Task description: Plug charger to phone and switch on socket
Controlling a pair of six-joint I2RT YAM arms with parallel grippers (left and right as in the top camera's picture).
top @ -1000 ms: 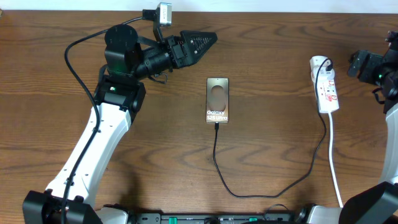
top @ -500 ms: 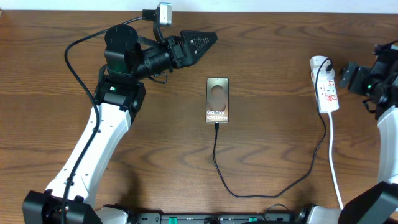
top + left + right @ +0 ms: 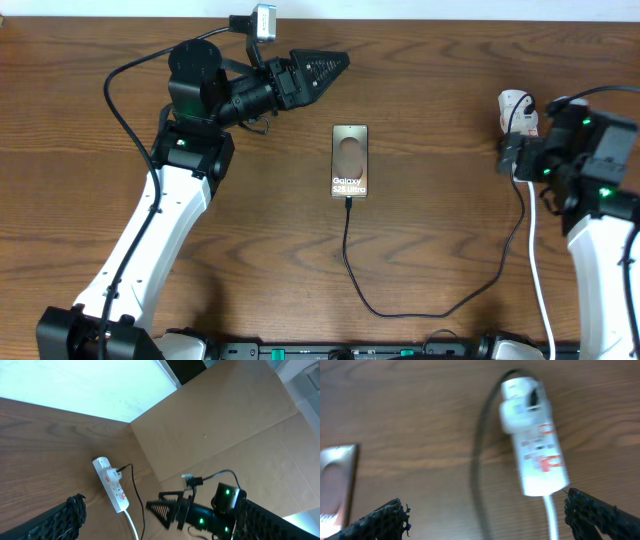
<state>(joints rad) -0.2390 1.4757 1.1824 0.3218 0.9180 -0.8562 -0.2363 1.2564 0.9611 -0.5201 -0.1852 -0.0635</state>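
The bronze-grey phone (image 3: 350, 160) lies flat mid-table, and part of it shows at the left edge of the right wrist view (image 3: 335, 485). The thin black charger (image 3: 380, 310) runs from the phone's near edge, loops right and rises to its plug (image 3: 526, 104) in the white socket (image 3: 516, 106). My right gripper (image 3: 510, 155) is open and hovers over the socket (image 3: 535, 455), covering its near half from overhead; its fingers (image 3: 490, 515) are spread wide and empty. My left gripper (image 3: 322, 68) is open and empty, raised at the back left (image 3: 160, 512).
The socket's white cord (image 3: 540, 270) runs toward the table's front edge. The left wrist view shows the socket (image 3: 112, 491), the right gripper (image 3: 165, 507) and a brown cardboard wall (image 3: 225, 420) beyond the table.
My right arm has swung left from the table's right edge and now sits over the socket's near half. The left arm, phone and charger have not moved.
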